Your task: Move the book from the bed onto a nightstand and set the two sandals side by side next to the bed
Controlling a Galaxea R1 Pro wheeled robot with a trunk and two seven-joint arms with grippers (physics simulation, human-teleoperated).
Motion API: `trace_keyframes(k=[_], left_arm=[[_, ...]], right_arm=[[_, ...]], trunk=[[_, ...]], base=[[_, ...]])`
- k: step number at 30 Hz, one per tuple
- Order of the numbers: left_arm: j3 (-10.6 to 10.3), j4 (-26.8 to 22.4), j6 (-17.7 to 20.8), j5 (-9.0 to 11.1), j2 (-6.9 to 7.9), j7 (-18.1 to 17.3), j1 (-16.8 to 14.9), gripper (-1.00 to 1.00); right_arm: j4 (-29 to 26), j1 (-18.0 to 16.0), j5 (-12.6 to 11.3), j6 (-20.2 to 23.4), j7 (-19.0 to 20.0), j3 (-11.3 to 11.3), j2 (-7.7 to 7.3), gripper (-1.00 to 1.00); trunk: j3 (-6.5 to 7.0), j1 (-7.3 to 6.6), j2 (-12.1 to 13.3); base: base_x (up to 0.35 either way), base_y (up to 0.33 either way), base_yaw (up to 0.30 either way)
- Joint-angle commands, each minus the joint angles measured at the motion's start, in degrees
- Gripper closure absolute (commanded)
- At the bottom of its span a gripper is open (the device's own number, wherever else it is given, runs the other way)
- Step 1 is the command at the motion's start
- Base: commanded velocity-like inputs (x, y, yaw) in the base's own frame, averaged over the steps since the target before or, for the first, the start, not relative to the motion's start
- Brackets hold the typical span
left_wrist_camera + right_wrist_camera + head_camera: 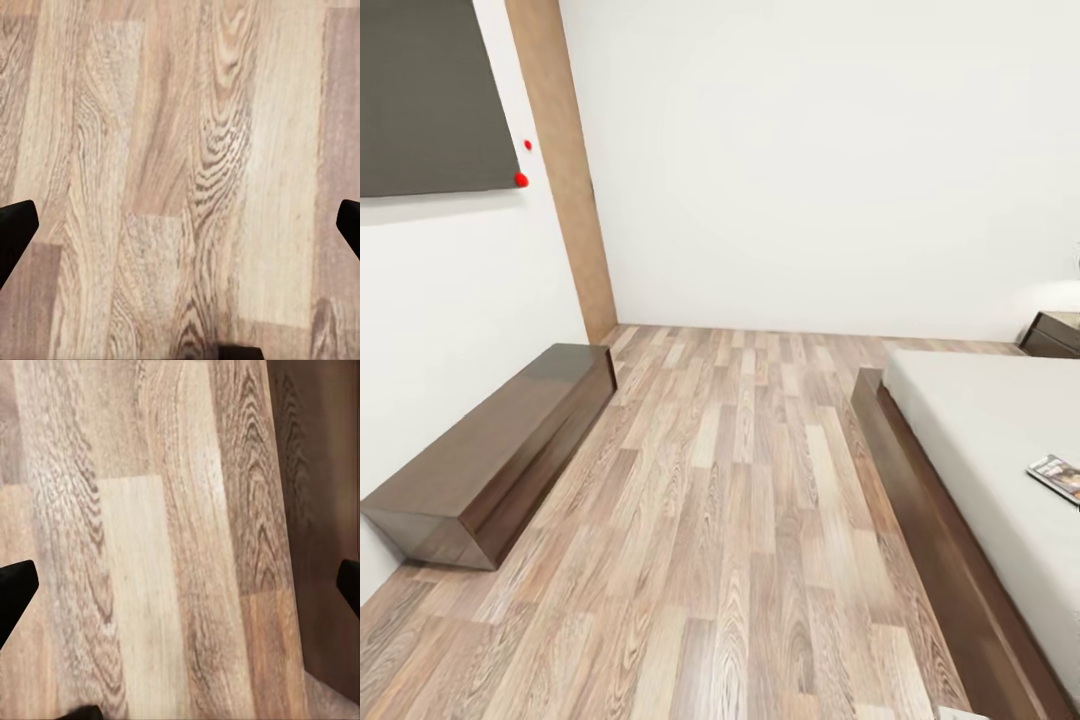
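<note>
Looking down from the head camera, you have the bedroom's wood-plank floor (740, 520) spread ahead of you, running to a white wall (830, 160) at twelve o'clock. The bed (1000, 450) lies at about three o'clock, its pale grey mattress sitting in a dark brown frame whose near rail runs toward five o'clock. The book (1057, 477) rests flat on the mattress close to the picture's right edge, partly cut off, so you can make out a dark cover with a picture but not the lettering. Beyond the bed's far end, at roughly two o'clock, a corner of the nightstand (1052, 335) shows against the wall, dark brown and glossy. At nine o'clock a long low dark brown cabinet (495, 455) stands along the left wall, and above it at ten o'clock hangs a dark grey panel (430, 95) with two small red dots beside it. A tan wooden post (565, 170) rises in the corner at eleven o'clock.

Your left gripper (180, 232) points down at bare planks, its two dark fingertips at opposite edges of the left wrist view, so the jaws stand wide apart and hold nothing. Your right gripper (180, 592) shows the same: jaws wide apart over the floor, with a darker brown band along one side that may be the bed frame.
</note>
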Motion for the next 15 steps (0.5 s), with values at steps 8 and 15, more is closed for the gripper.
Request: trace_keyframes(k=[8,15], left_arm=[[-0.5,0.0,-0.1,0.3,0.01,0.3,0.0,-1.00],[-0.5,0.0,-0.1,0.3,-0.01,0.3,0.0,-1.00]], right_arm=[[0.1,0.0,0.6,-0.1,-0.3,-0.4,-0.02,-1.00],[0.1,0.0,0.6,-0.1,-0.3,-0.4,0.00,-1.00]], trunk=[[1.25,-1.77,3.2],[2.30,-3.31,6.0]], base=[[0.000,0.000,-0.156],[0.000,0.000,-0.238]])
